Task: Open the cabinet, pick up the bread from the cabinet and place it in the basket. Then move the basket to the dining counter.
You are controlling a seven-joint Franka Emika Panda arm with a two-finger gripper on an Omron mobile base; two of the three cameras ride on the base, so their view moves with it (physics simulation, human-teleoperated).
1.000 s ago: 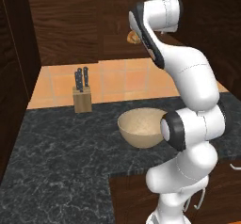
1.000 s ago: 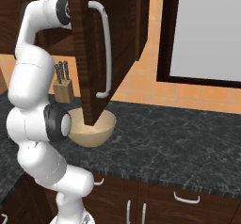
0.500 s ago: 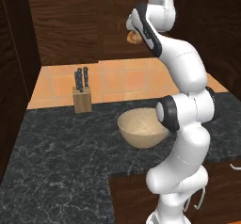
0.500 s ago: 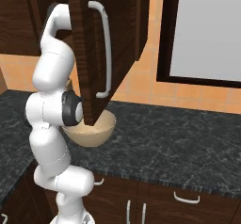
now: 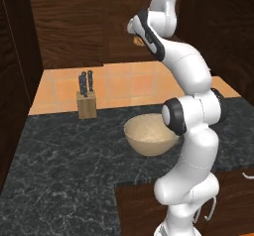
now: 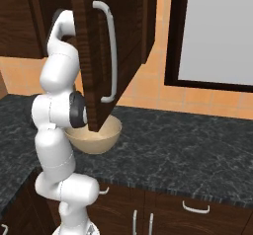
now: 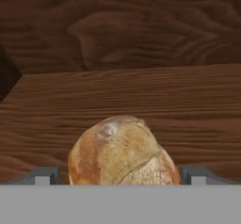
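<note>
Tan bread [image 7: 123, 152] sits between the gripper [image 7: 120, 175] fingertips, jaws spread wide, nothing gripped.
Hand is inside the cabinet [image 6: 106, 46] (door swung out for reach); basket [image 5: 150, 135] waits well below for the drop.

glossy white arm [image 5: 191, 76] of rounded segments, dark joints.

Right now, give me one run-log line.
cabinet door: open | gripper: open, straddling round tan bread on shelf | beige basket: empty, black granite counter

bread [image 7: 123, 153] on cabinet [image 6: 94, 56] shelf, basket [image 5: 150, 135] on counter right of knife block [image 5: 86, 101]
</note>
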